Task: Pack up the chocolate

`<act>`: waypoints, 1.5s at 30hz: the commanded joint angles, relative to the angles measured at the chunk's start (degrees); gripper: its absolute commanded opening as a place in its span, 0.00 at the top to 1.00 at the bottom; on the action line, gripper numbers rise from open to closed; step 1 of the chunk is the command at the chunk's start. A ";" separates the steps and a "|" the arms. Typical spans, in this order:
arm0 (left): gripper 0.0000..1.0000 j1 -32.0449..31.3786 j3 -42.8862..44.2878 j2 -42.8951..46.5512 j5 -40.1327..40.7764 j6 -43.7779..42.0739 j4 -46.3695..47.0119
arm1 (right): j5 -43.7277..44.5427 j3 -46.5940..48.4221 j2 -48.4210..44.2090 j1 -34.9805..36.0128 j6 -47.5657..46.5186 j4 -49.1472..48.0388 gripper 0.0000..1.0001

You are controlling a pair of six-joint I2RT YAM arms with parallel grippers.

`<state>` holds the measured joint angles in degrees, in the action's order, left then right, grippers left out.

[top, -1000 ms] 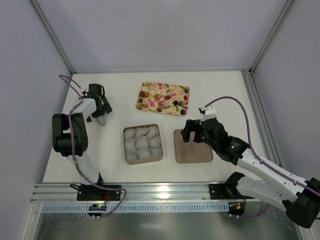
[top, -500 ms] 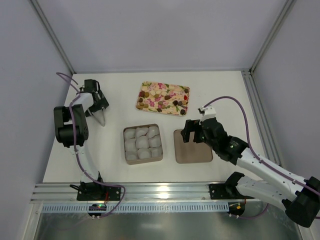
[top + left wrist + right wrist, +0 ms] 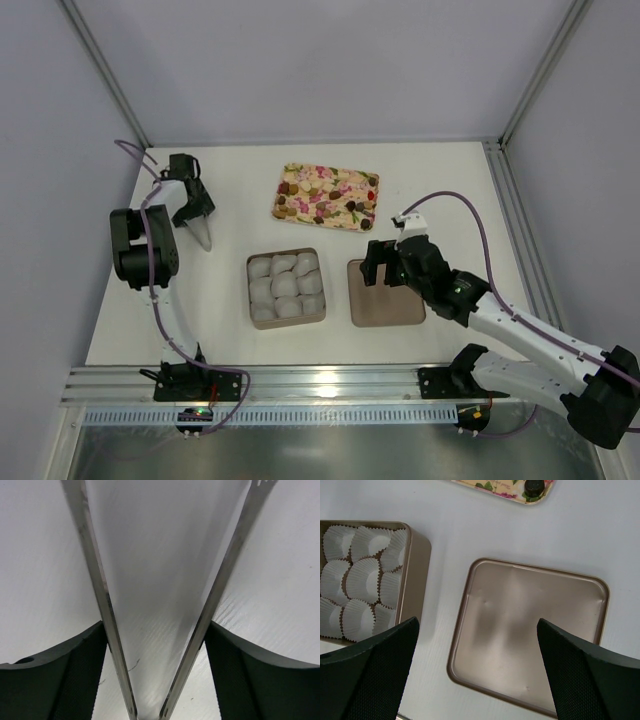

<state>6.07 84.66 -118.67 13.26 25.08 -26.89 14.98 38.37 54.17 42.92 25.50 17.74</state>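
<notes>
Chocolate point(image 3: 534, 486): small tan and dark brown pieces on the floral tray point(image 3: 281, 190), far centre of the white desk point(image 3: 450, 190). Left gripper point(image 3: 193, 207): at the far left, well apart from the tray to its left; jaws closing on the two arms of metal tongs point(image 3: 203, 235). Right gripper point(image 3: 384, 264): jaws released and wide, hovering over the square brown lid point(image 3: 386, 300); the chocolate lies beyond them, on the far side. Brown box point(image 3: 286, 323) holding white paper cups point(image 3: 285, 285): just left of the lid, on the near side of the tray.
</notes>
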 commanded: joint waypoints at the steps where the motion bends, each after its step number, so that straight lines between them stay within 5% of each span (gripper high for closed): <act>1: 0.30 0.18 1.20 -2.18 0.11 -0.82 -3.86 | -0.13 1.53 0.14 -0.03 -0.71 -2.27 0.00; 3: 0.41 0.17 1.38 -1.57 -0.86 -0.39 -3.95 | -0.48 1.53 0.14 -0.03 -0.71 -2.27 0.00; 7: 0.46 -0.09 1.21 1.42 -2.18 0.49 -4.92 | -0.83 1.62 0.23 -0.03 -0.54 -2.62 0.00; 29: 0.45 -5.54 -3.63 25.06 -1.04 1.99 -16.17 | -0.39 2.76 0.32 -0.11 -0.18 -1.30 0.00; 45: 0.46 -19.50 3.05 31.31 -1.83 0.14 -25.75 | 0.84 3.64 -1.09 -0.29 -0.10 0.98 0.00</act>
<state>-10.92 84.90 -89.23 11.35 26.30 -50.46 14.68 39.38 54.48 42.89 25.56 18.92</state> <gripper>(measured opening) 0.543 0.996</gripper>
